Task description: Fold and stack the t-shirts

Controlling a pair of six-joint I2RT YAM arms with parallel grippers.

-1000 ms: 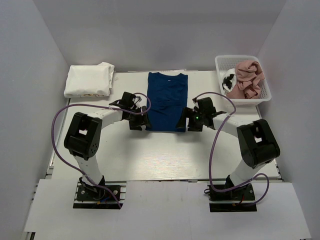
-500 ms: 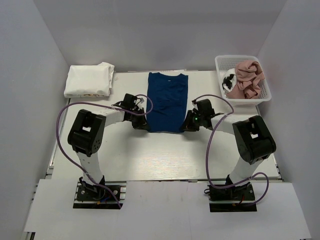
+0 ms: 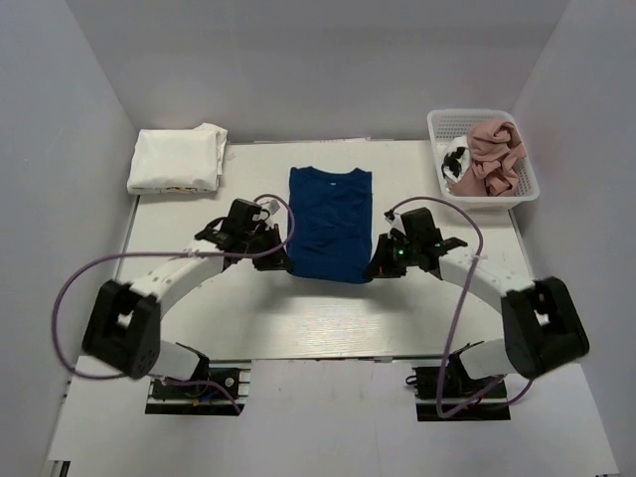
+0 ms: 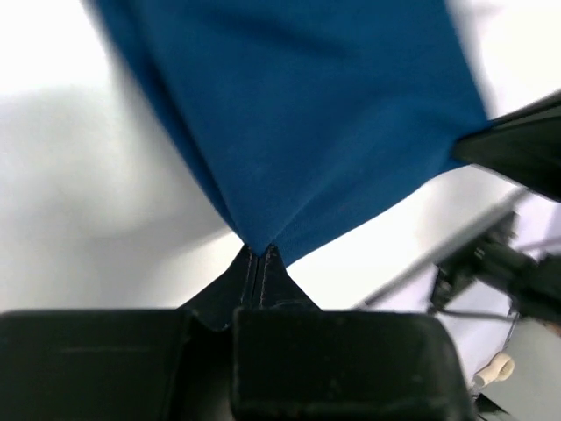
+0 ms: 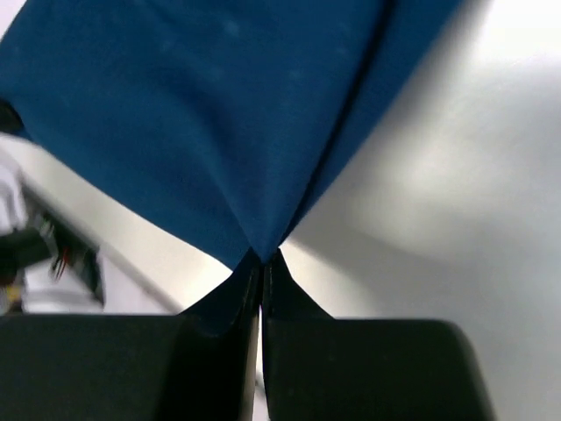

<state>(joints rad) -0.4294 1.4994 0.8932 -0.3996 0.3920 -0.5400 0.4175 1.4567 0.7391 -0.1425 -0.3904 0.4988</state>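
A robotics lab test cell; plain white walls (image 3: 328,60) box in a white table (image 3: 328,313); two robot arms (image 3: 174,274) are bolted to its near edge, purple cables (image 3: 58,313) looping beside them.

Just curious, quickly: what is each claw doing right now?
Left gripper: closed on the near left corner of the navy t-shirt.
Right gripper: closed on its near right corner.

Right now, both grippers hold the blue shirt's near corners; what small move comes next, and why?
Probably raise both corners together toward the collar: the left gripper and right gripper each pinch a hem corner of the navy t-shirt, which is already folded into a long strip, its near end lifted off the table.
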